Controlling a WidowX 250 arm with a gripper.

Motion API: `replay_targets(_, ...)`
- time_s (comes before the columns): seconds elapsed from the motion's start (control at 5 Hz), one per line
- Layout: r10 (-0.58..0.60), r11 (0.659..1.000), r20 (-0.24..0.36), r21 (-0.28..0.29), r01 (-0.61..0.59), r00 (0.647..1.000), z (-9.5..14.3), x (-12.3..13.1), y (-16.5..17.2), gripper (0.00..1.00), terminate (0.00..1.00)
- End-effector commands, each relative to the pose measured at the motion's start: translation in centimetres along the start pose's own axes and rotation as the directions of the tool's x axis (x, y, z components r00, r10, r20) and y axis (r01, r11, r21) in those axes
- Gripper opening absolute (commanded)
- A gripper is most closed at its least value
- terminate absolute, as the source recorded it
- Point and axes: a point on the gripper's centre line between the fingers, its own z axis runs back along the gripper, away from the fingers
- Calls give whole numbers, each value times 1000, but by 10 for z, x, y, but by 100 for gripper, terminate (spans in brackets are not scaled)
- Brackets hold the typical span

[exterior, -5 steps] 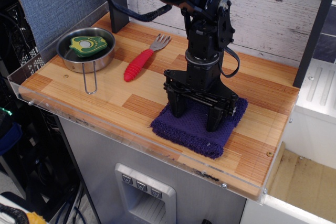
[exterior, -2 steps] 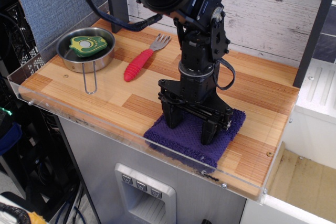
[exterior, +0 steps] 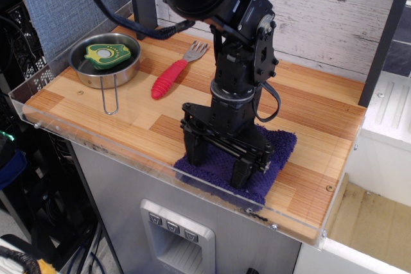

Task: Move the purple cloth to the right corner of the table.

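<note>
The purple cloth [exterior: 277,148] lies flat on the wooden table [exterior: 321,126], near the front acrylic rim and right of centre. Its front edge reaches the rim. My black gripper [exterior: 218,161] points straight down over the cloth's left half. Its two fingers [exterior: 194,150] stand wide apart with their tips down on the cloth. Nothing is pinched between them. The gripper body hides the middle of the cloth.
A steel pan [exterior: 106,62] with a wire handle stands at the back left and holds a green toy [exterior: 108,54]. A fork with a red handle [exterior: 168,79] lies beside it. The front right corner [exterior: 321,210] has a screw.
The gripper has moved toward the front edge and slightly left, and the purple cloth has slid with it up to the acrylic rim. The finger spread looks unchanged.
</note>
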Motion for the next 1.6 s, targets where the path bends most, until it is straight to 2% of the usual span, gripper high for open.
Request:
replay_targets(0.0,-12,1000,165,26,8,986,56,12,19,100,0)
replay_targets(0.4,5,1000,258,4,-6,966,86,15,27,100,0)
replay_targets(0.6,-16,999,284,-42,29,959,90,18,26,100,0)
replay_targets(0.8,-18,996,283,-79,42,959,90,20,27,100,0)
replay_targets(1.4,-18,996,283,-79,42,959,90,20,27,100,0)
